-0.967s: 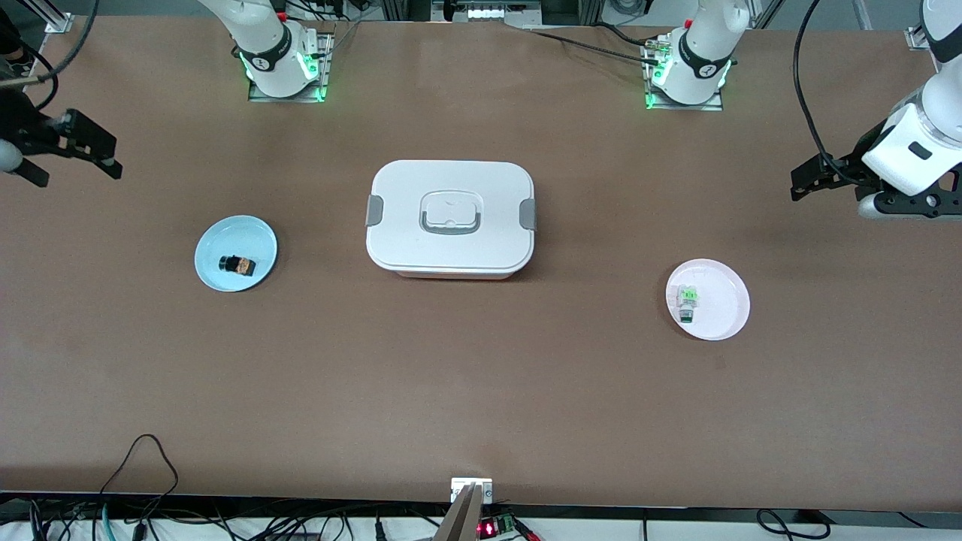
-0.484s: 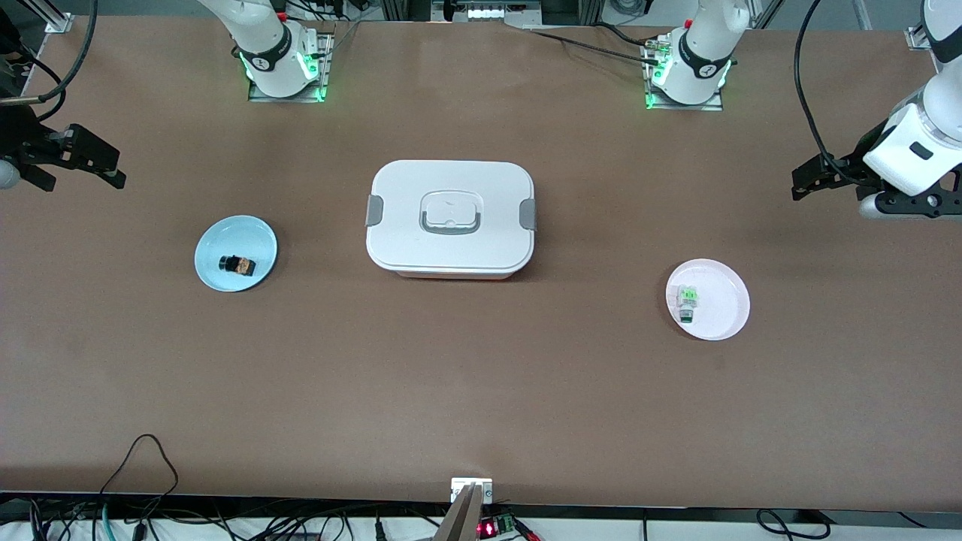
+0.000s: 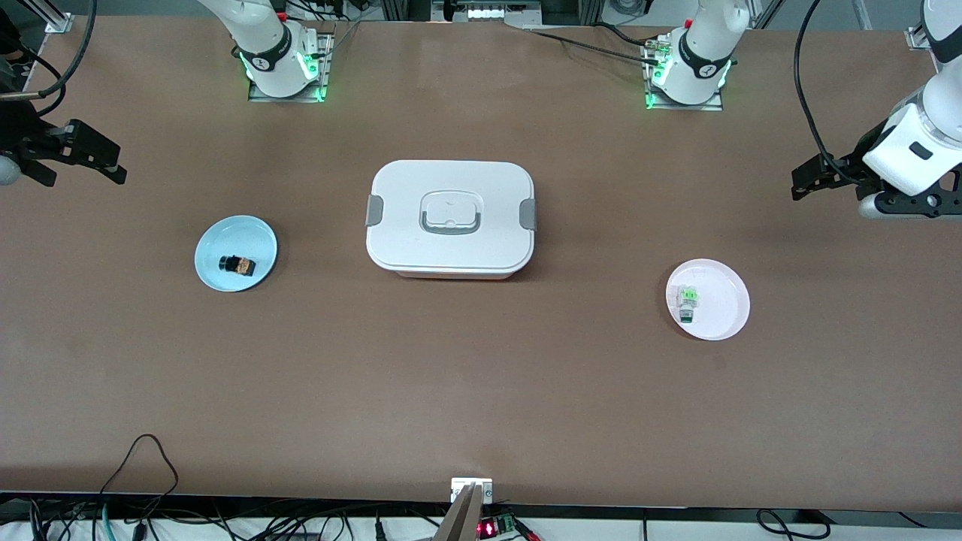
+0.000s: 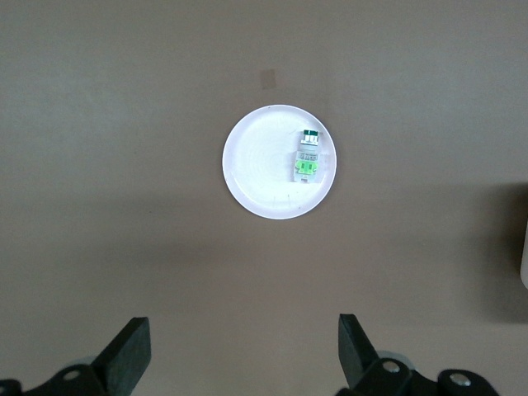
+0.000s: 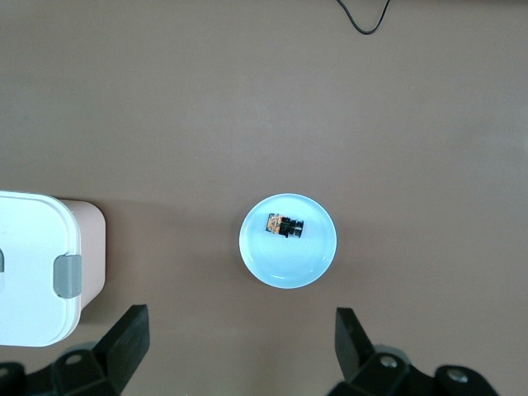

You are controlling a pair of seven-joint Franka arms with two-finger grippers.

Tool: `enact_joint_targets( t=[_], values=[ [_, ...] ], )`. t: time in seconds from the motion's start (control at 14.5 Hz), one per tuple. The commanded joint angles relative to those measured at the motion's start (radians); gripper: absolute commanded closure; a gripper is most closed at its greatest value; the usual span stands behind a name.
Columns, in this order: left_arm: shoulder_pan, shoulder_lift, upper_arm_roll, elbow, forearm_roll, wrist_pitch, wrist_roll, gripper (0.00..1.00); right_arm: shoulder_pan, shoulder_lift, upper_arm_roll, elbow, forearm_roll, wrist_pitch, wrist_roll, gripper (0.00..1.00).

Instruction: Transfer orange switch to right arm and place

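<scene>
Table (image 3: pixel 481 391): wide bare brown surface around everything.
White lidded box (image 3: pixel 450 218) at centre, no readable writing.
Blue plate (image 3: pixel 255 237) toward right arm's end; orange switch (image 3: pixel 237 264) lies on it.
Pink plate (image 3: pixel 721 300) holds white-and-green part (image 3: pixel 687 302).
Left gripper (image 3: pixel 815 180) spread wide, empty, above table edge.
Right gripper (image 3: pixel 75 161) likewise.

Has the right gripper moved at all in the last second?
Yes, slightly. The right gripper, open over the table's edge at the right arm's end, has drawn up the front view, away from the blue plate.
</scene>
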Motion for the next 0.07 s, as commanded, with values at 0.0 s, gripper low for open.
enact_joint_targets(
  t=[0.0],
  values=[
    [0.001, -0.005, -0.003, 0.010, 0.022, -0.016, 0.009, 0.00, 0.007, -0.004, -0.010, 0.019, 0.004, -0.025, 0.012, 0.00]
  ],
)
